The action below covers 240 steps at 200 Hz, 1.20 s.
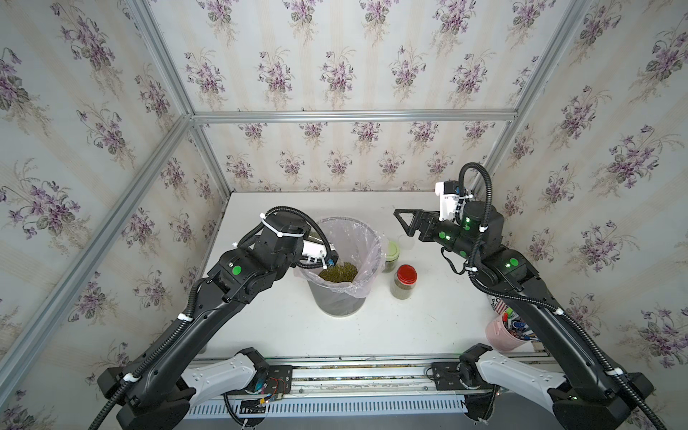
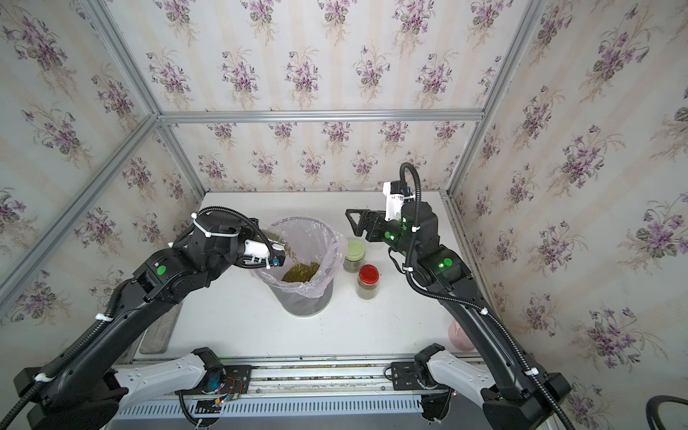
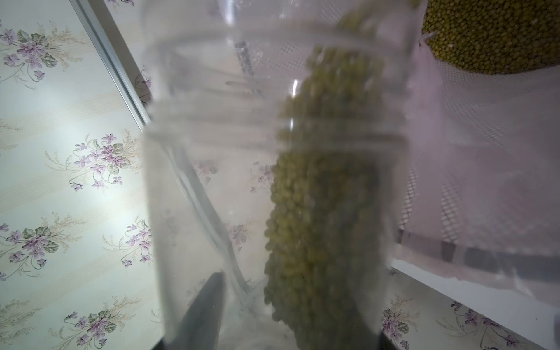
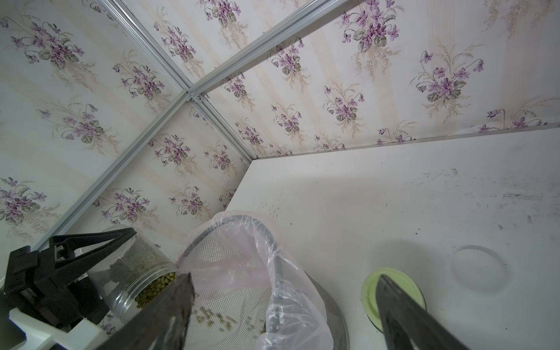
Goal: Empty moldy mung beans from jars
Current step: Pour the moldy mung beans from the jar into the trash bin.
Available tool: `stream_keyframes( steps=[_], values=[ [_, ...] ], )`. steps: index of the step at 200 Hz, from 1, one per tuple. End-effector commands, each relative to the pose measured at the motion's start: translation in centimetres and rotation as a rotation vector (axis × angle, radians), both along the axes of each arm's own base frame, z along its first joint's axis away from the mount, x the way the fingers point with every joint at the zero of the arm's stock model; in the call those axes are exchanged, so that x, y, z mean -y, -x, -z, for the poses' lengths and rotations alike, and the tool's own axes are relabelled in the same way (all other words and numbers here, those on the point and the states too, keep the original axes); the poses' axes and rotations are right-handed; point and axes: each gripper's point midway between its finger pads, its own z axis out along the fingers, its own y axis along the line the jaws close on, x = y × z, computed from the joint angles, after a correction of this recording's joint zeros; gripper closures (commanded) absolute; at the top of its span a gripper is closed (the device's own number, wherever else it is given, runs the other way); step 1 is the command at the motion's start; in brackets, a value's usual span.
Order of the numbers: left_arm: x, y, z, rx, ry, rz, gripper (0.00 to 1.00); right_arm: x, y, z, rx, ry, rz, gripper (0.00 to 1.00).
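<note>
left wrist: claw point(image 3: 295, 325) around tipped jar point(image 3: 212, 157)

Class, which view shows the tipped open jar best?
Right wrist: the jar shows tilted, beans at its mouth. Left wrist shows it close but blurred; in both top views the left arm mostly hides it.

Beans point(image 1: 338, 271) in bin point(image 1: 337, 302), jars point(image 1: 404, 284) at right
</note>
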Motion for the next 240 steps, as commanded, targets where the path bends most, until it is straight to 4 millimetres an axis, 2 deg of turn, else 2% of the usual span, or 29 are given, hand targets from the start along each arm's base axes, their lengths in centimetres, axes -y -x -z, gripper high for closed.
stream_keyframes(
  steps=[1,44,83,111,150,240],
  values=[
    [-0.2,-0.2,-0.9,0.037,-0.043,0.013,0.85,-0.1,0.0,-1.0,0.028,-0.026,-0.002,0.09],
    [0.0,0.0,-1.7,0.051,-0.036,0.033,0.86,0.0,0.1,-0.7,0.025,-0.027,-0.001,0.09],
    [0.0,0.3,-1.4,0.047,-0.024,0.042,0.86,-0.1,0.0,-0.1,0.015,-0.024,-0.005,0.09],
    [0.2,0.5,-1.8,0.051,-0.002,0.054,0.87,-0.3,-0.1,-0.4,0.017,-0.027,-0.011,0.09],
    [-0.1,0.0,-1.9,0.057,-0.016,0.042,0.87,-0.3,0.0,-1.0,0.029,-0.025,-0.016,0.09],
    [-0.1,-0.4,-2.2,0.062,-0.007,0.046,0.88,-0.4,-0.1,-0.4,0.022,-0.018,-0.019,0.09]
  ],
)
